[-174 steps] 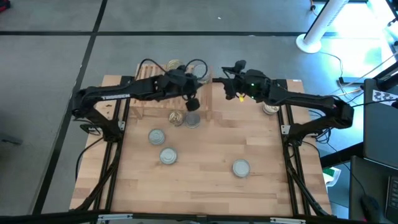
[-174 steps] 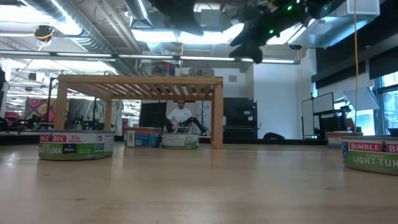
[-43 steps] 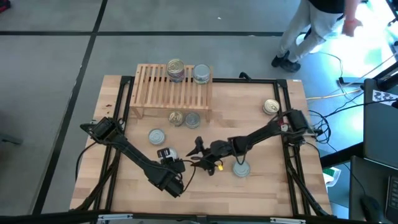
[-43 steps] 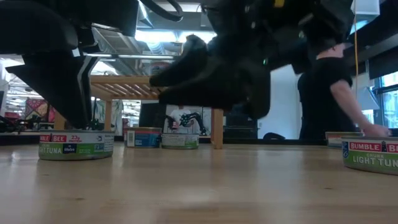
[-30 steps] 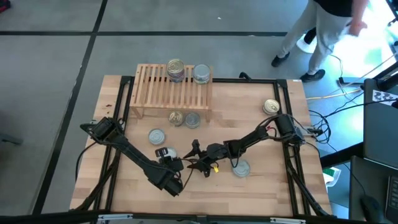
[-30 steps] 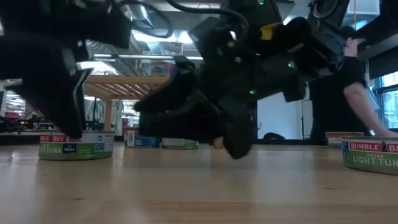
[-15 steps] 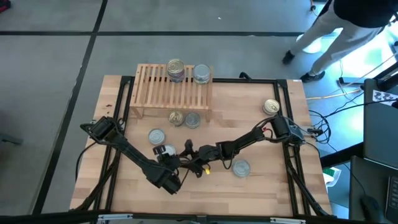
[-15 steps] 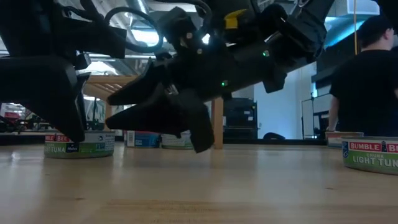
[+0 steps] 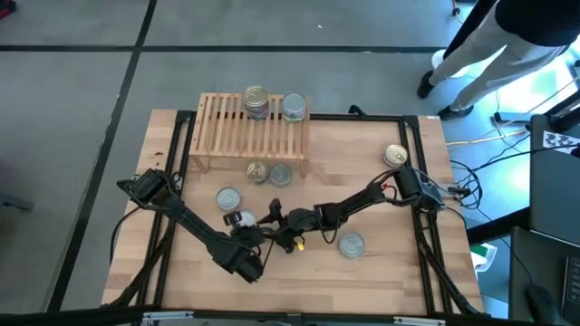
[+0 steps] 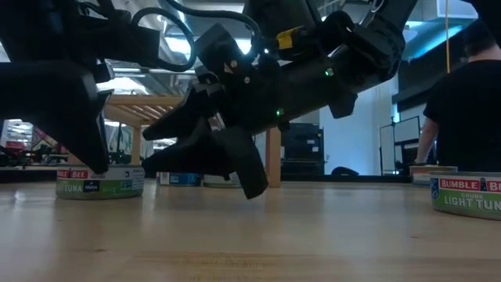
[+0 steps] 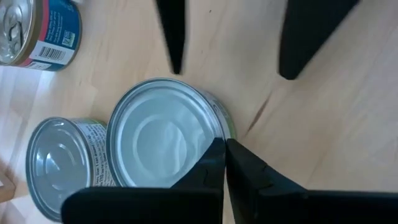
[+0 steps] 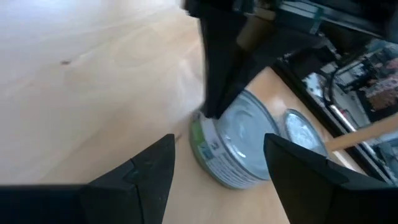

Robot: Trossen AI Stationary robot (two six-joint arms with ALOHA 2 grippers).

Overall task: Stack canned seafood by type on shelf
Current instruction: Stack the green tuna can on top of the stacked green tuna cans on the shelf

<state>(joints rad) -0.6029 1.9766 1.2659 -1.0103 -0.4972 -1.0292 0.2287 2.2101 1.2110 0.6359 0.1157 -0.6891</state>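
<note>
While a silver tin [image 9: 239,219] sits on the surface [image 9: 381,272] in front of the shelf [image 9: 227,122], your left gripper [image 9: 243,225] rests against it with fingers pressed together, and your right gripper [image 9: 270,217] spreads its fingers [image 12: 140,177] wide just beside it.
</note>
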